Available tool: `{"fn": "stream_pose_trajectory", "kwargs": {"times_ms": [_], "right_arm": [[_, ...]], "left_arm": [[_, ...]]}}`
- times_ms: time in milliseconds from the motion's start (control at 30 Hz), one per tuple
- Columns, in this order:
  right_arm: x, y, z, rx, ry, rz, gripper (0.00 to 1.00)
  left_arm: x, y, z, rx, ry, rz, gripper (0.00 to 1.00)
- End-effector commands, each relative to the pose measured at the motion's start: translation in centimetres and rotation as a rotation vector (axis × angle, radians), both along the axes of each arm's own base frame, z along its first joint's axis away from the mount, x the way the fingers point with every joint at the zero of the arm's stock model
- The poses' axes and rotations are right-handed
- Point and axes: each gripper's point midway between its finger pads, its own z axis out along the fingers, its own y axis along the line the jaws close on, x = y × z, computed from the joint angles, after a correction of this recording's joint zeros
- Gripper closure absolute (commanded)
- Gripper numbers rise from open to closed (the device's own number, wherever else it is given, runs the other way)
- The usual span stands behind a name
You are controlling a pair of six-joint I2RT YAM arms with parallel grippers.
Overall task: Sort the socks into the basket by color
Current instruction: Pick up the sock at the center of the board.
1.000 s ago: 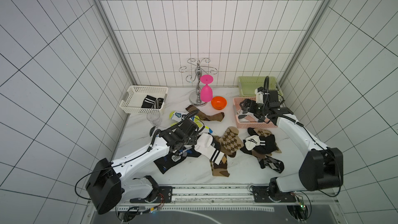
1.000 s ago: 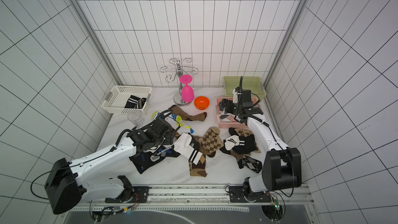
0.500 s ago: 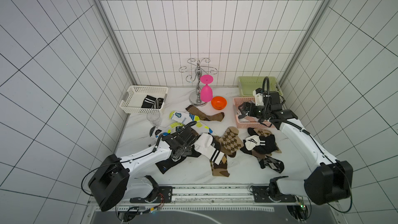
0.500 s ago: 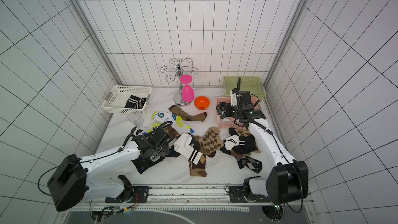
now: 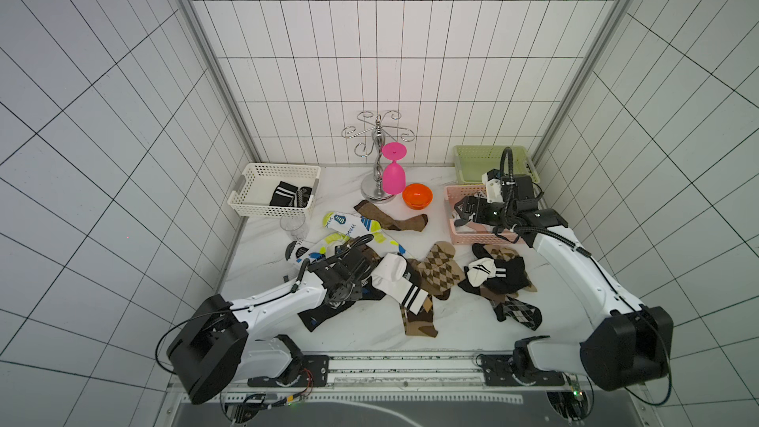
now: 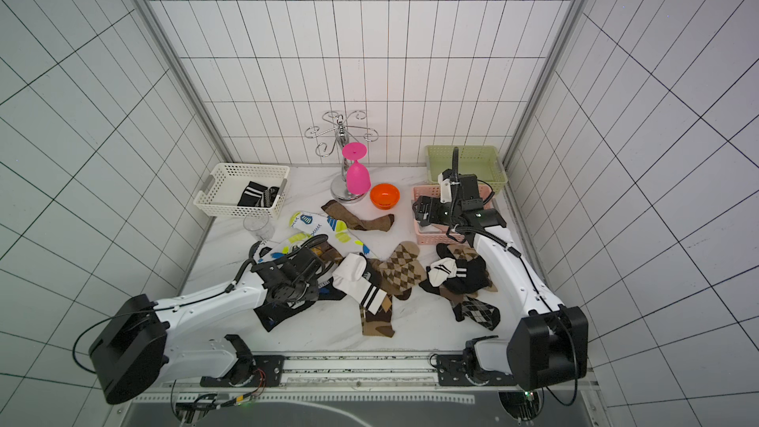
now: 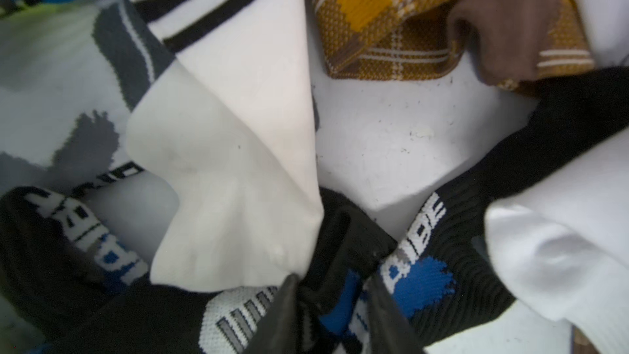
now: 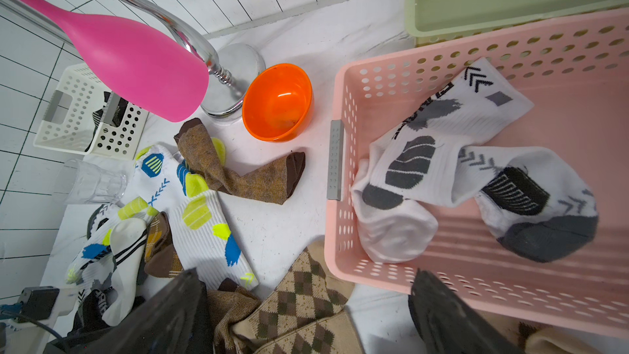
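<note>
Socks [image 5: 435, 273] sit heaped on the white marble tabletop [image 5: 464, 322]. My left gripper [image 7: 330, 280] is pinched narrow on the black knit sock w/ blue marks [image 7: 425, 277]. Prob: the white sock w/ black stripes [image 7: 231, 165] touches my fingers [image 7: 279, 321], so it could ride along to the wrong basket imo. Right gripper [image 8: 306, 277] hangs wide open and empty over the pink plastic basket [image 8: 374, 73].

pale pink perforated plastic basket [image 8: 354, 103]: pink, grey handle plate
soft white socks [image 8: 425, 151] in it: dark grey blotches, black chevrons
long thin knit sock [image 5: 406, 224]: tan, dark brown cuff and toe
argyle knit sock [image 5: 441, 267]: beige and brown diamonds
black ribbed knit sock [image 7: 459, 233]: blue patch, white lettering
white printed sports sock [image 5: 351, 224]: neon yellow and blue patches
</note>
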Motion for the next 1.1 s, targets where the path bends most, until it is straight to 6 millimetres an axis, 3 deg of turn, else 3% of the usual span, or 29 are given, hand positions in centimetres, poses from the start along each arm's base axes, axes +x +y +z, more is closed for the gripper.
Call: {"fn": "stream_pose_trajectory", "kwargs": {"times_ms": [0,67,433,700,1067], "right_arm": [[-1.2,0.2,-1.3,-0.013,0.034,0.016,0.01],[-1.2,0.2,-1.3,-0.011,0.036,0.017,0.01],[-1.5,0.9,-1.7,-0.003,0.047,0.033,0.01],[-1.6,1.4,-1.5,-0.002,0.041,0.046,0.01],[-1.9,1.9,-1.5,0.005,0.04,0.065,0.01]], "left_arm": [[0.7,-0.7,1.6,-0.058,-0.063,0.007,0.86],[0.8,-0.7,2.2,-0.071,-0.084,0.007,1.0],[1.3,-0.7,6.1,-0.142,-0.191,0.014,1.0],[2.7,-1.2,12.5,-0.244,-0.377,-0.002,1.0],[5.1,-1.0,23.2,-0.276,-0.628,-0.008,1.0]]}}
